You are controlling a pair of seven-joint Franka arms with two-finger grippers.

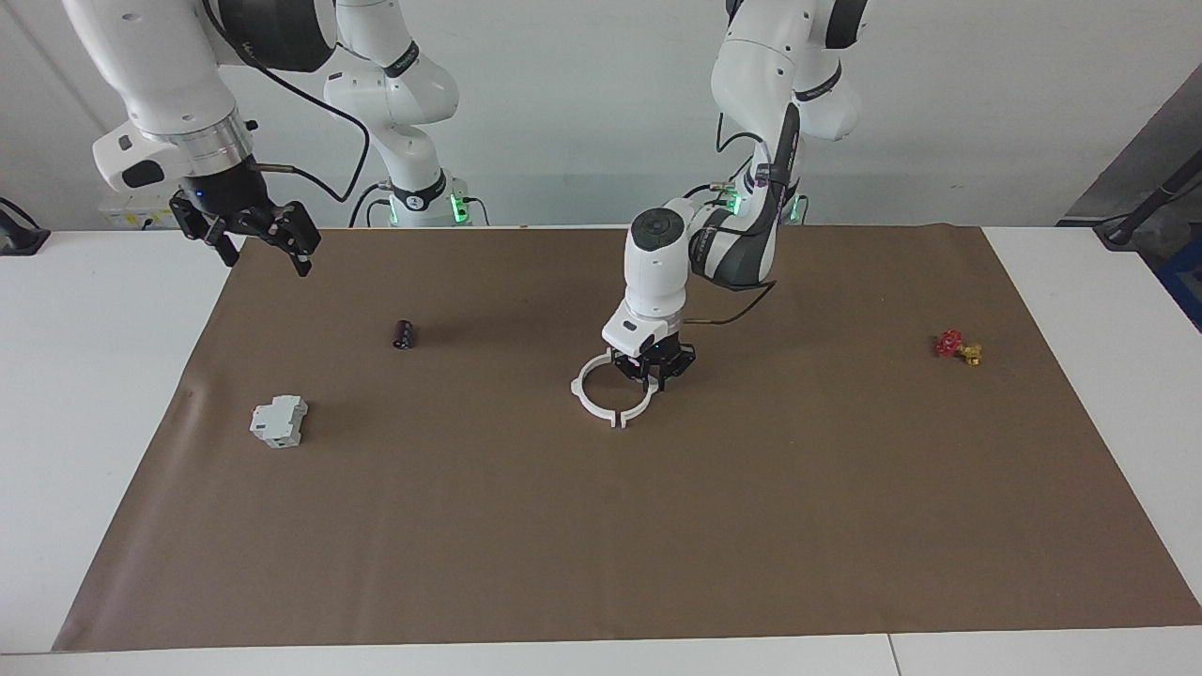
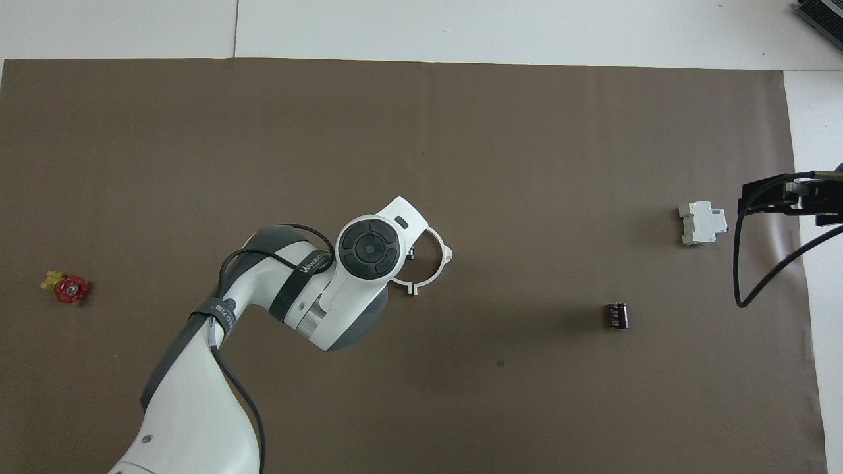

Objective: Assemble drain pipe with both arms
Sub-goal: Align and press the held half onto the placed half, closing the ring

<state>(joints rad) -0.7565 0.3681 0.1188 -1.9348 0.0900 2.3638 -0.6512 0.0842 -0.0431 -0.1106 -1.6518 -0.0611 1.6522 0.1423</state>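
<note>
We are looking from a high camera across the table, facing both arm bases, far enough off to take in the whole brown mat [image 1: 657,526]. We are also looking steeply down from above the robots' own end, closer in, with the mat [image 2: 461,131] filling that view. Both are sharing the white ring [image 1: 601,399] [image 2: 431,260], turned half around between them.

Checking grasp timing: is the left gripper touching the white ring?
Touching. In the facing view the left gripper sits down at mat level with its fingers straddling the white ring's rim, no gap visible.
</note>
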